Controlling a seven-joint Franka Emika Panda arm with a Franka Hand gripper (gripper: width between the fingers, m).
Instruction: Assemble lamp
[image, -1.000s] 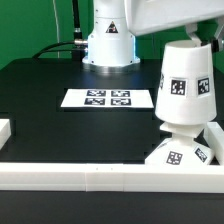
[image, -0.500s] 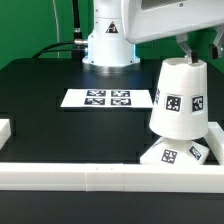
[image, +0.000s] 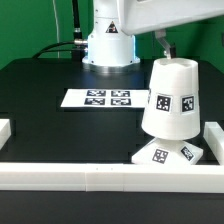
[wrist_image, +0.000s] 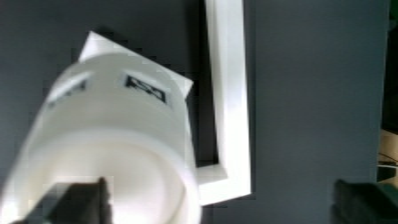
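The white cone-shaped shade (image: 172, 97) stands upright at the exterior view's right, over the square base (image: 168, 154), whose tagged faces show beneath it. The bulb is hidden. One dark finger (image: 163, 42) of my gripper reaches down to the shade's top; the rest of the hand is cut off. In the wrist view the shade (wrist_image: 121, 130) fills the frame's side, with one finger (wrist_image: 75, 202) in front of it. My gripper (wrist_image: 219, 202) has its jaws wide apart, and the other finger (wrist_image: 365, 202) stands clear over the black table.
The marker board (image: 97, 98) lies mid-table in front of the robot's pedestal (image: 108, 45). White border rails run along the front (image: 100, 176), the right (image: 214, 136) and the left (image: 4, 130); a rail corner (wrist_image: 226, 120) shows in the wrist view beside the shade.
The shade has moved toward the exterior view's left and come down lower over the base, from a tilted pose to nearly upright.
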